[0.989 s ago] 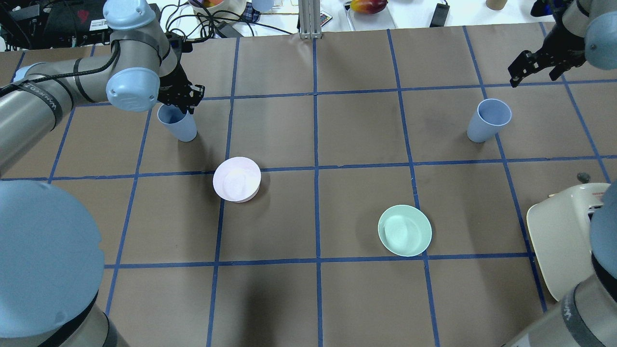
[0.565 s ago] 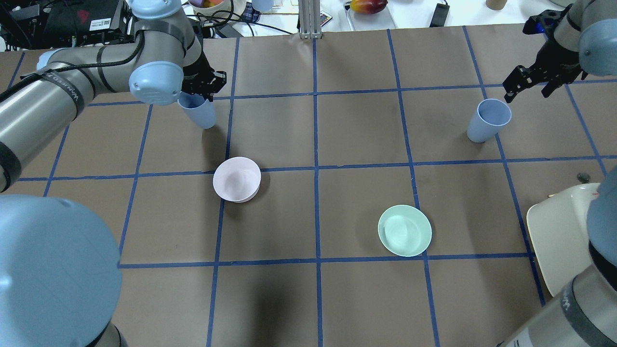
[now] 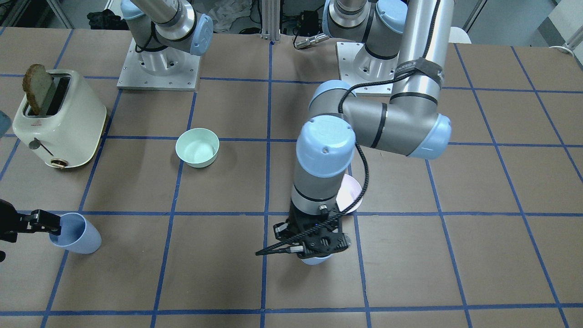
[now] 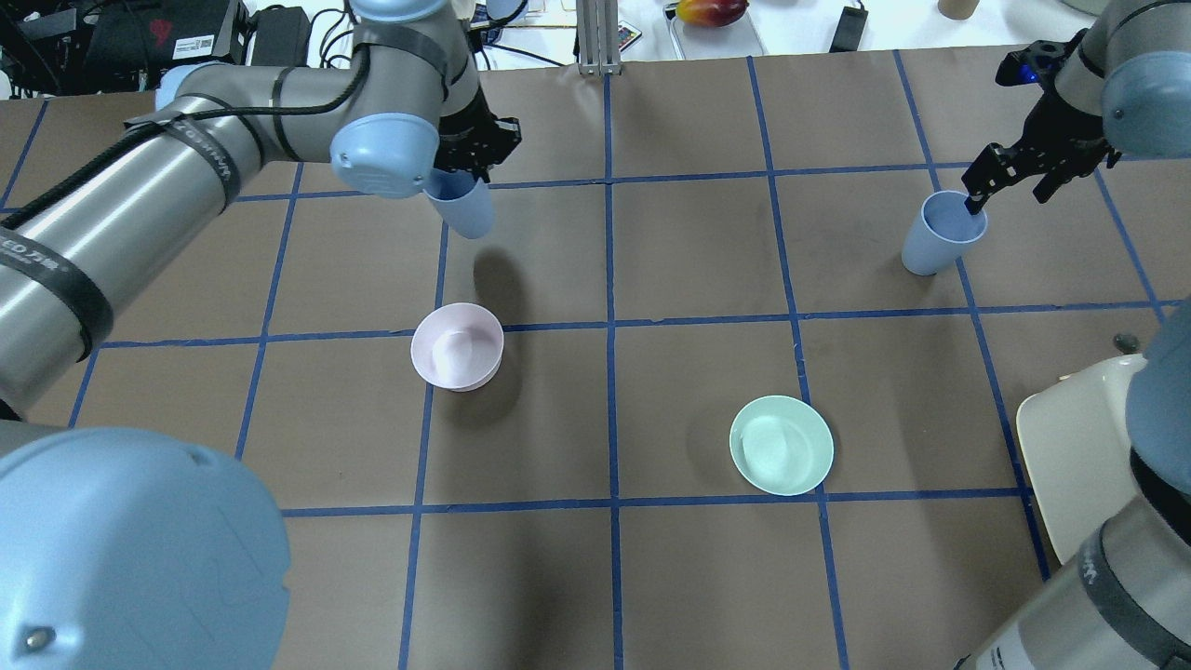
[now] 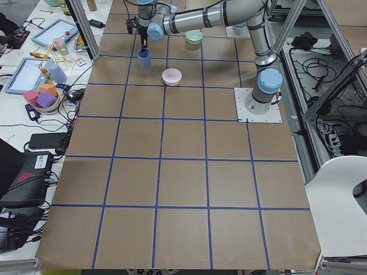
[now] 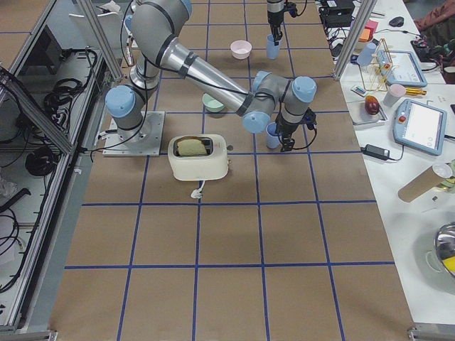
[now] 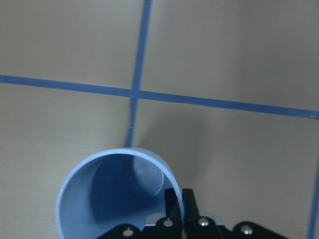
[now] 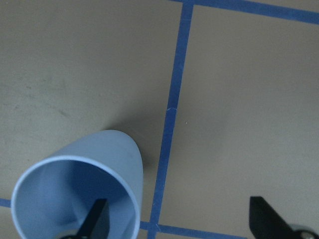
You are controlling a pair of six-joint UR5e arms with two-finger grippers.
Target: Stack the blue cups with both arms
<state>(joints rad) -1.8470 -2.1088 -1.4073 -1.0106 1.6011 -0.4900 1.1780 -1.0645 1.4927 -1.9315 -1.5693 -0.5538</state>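
Left claw (image 4: 473, 156): clamped on the rim of a pale periwinkle-blue tapered plastic cup (image 4: 462, 207), airborne over the brown papered surface (image 4: 689, 261).
Right claw (image 4: 1008, 191): spread wide, straddling the rim of the second matching cup (image 4: 933, 237), which stands on the right side.
Progress: one cup gripped, one not; stacking not yet done.

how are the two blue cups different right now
The left cup is pinched at its rim by the left gripper; the right cup has the open right gripper straddling its rim, one finger inside, not clamped. The left cup hangs above the table, its shadow lying apart from it; the right cup stands on the table. Both are pale blue, tapered, empty and mouth up.
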